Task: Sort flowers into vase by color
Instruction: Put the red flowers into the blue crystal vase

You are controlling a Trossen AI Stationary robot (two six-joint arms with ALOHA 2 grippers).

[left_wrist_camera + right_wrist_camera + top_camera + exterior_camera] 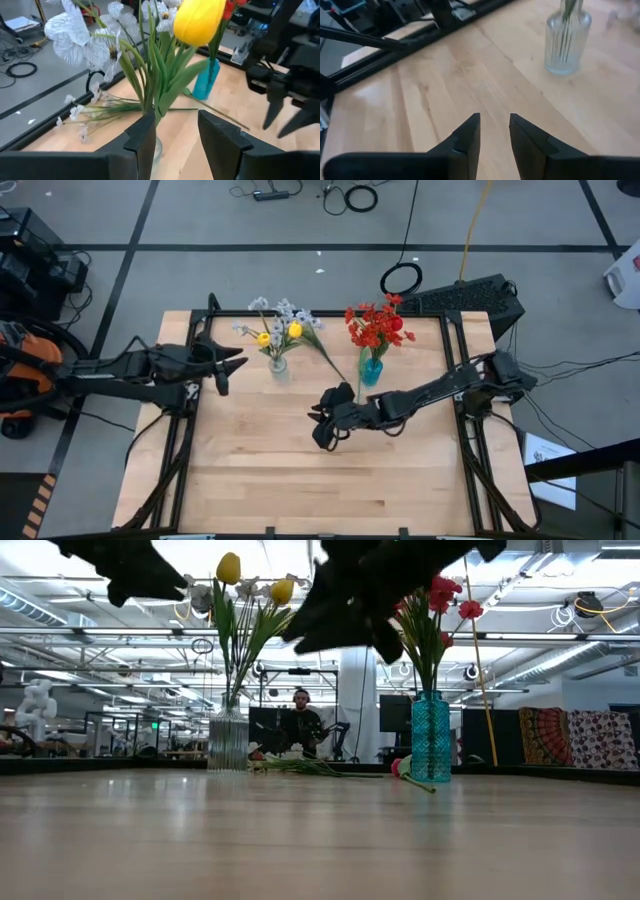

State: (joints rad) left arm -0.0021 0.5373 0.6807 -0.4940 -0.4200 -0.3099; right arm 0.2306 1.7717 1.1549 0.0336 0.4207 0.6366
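A clear ribbed glass vase [277, 364] stands upright at the table's far left and holds yellow tulips [294, 330] and pale wispy sprays [262, 305]. A blue vase [371, 370] to its right holds red flowers [378, 327]. A pale wispy spray [85, 111] lies flat on the table between and behind the vases, its thin green stem [335, 365] running toward the blue vase. My left gripper [175, 135] is open and empty, just left of the clear vase [157, 147]. My right gripper [495, 125] hovers open and empty over the table's middle [325, 425], nearer than both vases.
Bare wooden tabletop [330, 480] spreads over the near half. A black frame rail [420, 312] runs along the table's far edge. A small pink bud [400, 768] lies by the blue vase's foot [431, 775]. A person sits far behind the table [300, 725].
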